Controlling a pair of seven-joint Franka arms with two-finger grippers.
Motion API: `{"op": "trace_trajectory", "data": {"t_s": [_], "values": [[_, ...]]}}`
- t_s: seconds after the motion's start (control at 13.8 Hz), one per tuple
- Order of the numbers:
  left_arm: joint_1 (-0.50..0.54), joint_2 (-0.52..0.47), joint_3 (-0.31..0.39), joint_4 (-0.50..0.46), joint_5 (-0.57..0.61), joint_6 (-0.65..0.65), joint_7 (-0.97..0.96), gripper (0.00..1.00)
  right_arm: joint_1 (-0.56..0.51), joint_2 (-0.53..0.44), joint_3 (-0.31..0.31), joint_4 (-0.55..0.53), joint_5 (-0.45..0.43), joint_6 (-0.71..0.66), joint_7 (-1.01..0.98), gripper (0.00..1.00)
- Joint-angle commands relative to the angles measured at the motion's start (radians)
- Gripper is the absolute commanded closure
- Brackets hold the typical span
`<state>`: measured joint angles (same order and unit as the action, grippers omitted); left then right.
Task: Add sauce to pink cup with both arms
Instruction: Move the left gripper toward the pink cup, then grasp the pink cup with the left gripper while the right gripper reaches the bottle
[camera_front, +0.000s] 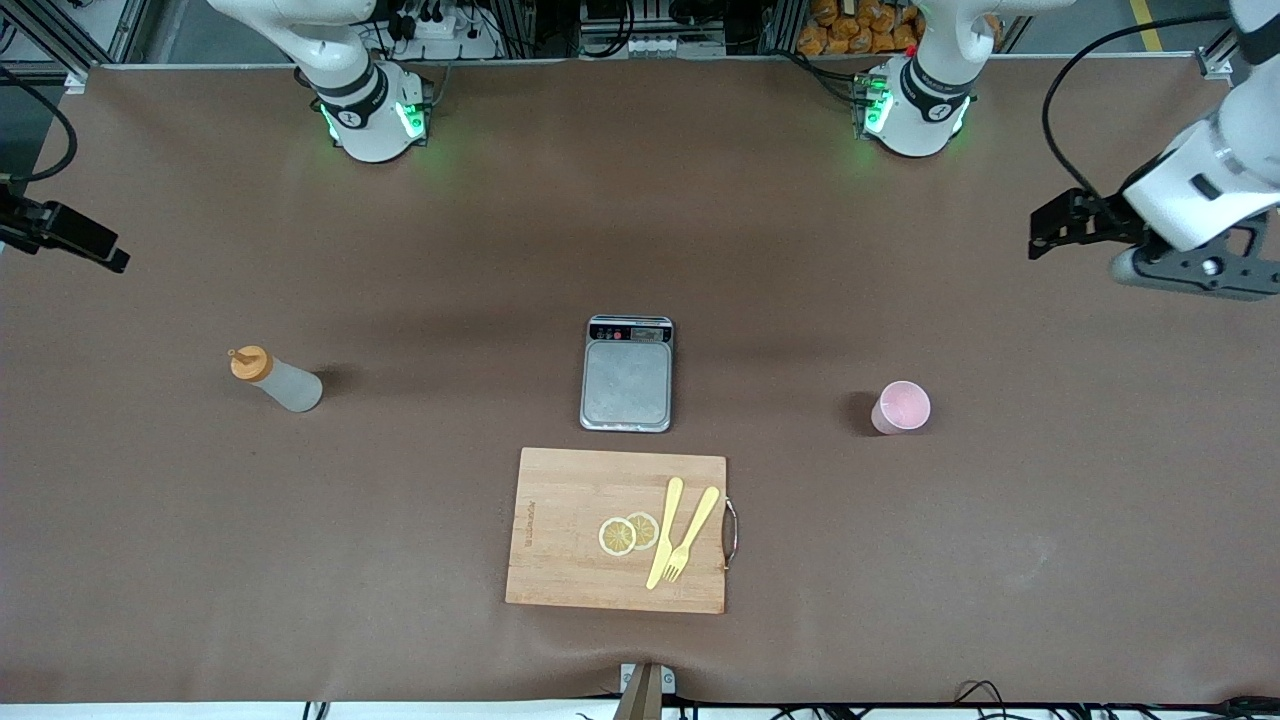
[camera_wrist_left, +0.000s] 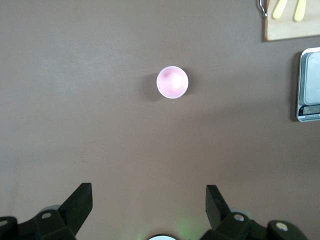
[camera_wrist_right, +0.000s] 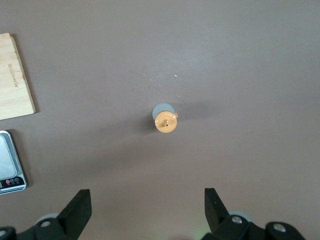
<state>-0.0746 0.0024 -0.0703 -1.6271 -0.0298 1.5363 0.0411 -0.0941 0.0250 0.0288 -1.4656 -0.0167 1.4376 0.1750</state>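
The sauce bottle stands upright on the brown table toward the right arm's end, its orange cap up; the right wrist view looks down on that cap. The pink cup stands upright and empty toward the left arm's end, and shows in the left wrist view. My left gripper hangs open and empty high over the table's left-arm end, its jaws wide apart. My right gripper hangs open and empty high over the table's right-arm end.
A grey scale lies at the table's middle between bottle and cup. Nearer the front camera lies a wooden cutting board with two lemon slices, a yellow knife and a yellow fork.
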Motion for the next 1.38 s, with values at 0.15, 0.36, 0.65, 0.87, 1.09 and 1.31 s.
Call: {"op": "trace_trajectory", "data": {"t_s": [0.15,0.36,0.65,0.87,1.09,1.31], "values": [[0.010,-0.022,-0.023,-0.158,0.002,0.146,0.014,0.00,-0.160,0.006,0.013,-0.018,0.061,-0.049,-0.009,0.00],[0.038,-0.022,-0.023,-0.246,0.002,0.257,0.064,0.00,-0.303,0.047,0.013,-0.016,0.151,-0.098,-0.011,0.00],[0.041,0.019,-0.023,-0.353,0.004,0.424,0.089,0.00,-0.398,0.088,0.011,-0.025,0.167,-0.138,0.003,0.00],[0.039,0.039,-0.023,-0.421,0.007,0.513,0.089,0.00,-0.426,0.188,0.011,-0.015,0.158,-0.141,0.098,0.00],[0.035,0.160,-0.023,-0.407,0.008,0.600,0.089,0.00,-0.473,0.246,0.013,-0.016,0.175,-0.170,0.148,0.00],[0.023,0.272,-0.023,-0.395,0.008,0.718,0.088,0.00,-0.525,0.323,0.013,-0.015,0.231,-0.192,0.273,0.00]]}}
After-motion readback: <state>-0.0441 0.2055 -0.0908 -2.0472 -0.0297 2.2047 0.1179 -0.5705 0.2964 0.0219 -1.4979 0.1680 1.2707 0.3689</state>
